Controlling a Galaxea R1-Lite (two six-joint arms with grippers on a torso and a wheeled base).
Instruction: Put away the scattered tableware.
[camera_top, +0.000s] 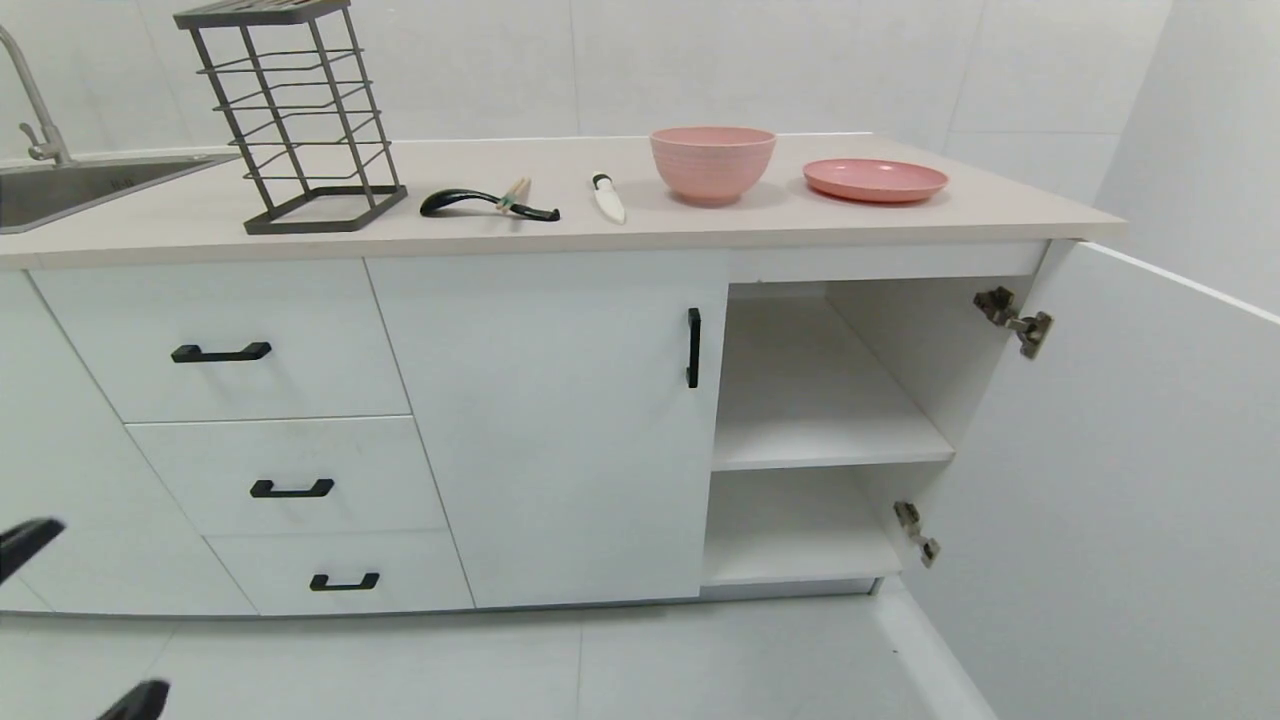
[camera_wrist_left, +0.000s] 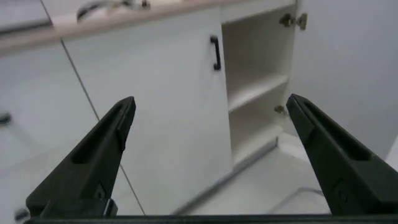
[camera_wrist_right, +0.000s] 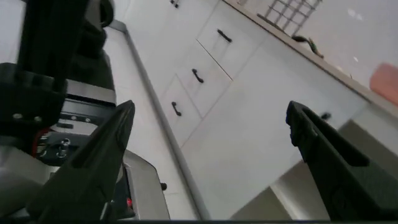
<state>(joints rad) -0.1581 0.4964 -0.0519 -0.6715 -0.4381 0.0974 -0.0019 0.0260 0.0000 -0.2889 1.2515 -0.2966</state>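
Note:
On the countertop (camera_top: 150, 225) lie a black spoon (camera_top: 470, 203), a pair of chopsticks (camera_top: 516, 193) across its handle, and a white knife (camera_top: 607, 197) with a black handle. A pink bowl (camera_top: 712, 163) and a flat pink plate (camera_top: 875, 179) stand to their right. My left gripper (camera_top: 80, 620) hangs low at the left, in front of the drawers and far below the counter; its fingers (camera_wrist_left: 93, 162) are spread wide with nothing between them. My right gripper (camera_wrist_right: 210, 107) is open and empty too, well away from the cabinet front. The pink bowl (camera_wrist_right: 385, 78) appears far off.
A dark wire rack (camera_top: 295, 110) stands on the counter left of the spoon, beside a steel sink (camera_top: 70, 185) with a tap. Below are several drawers (camera_top: 220, 350) and a closed door (camera_top: 550, 420). The right cabinet door (camera_top: 1130, 480) is swung open, baring two shelves (camera_top: 820, 420).

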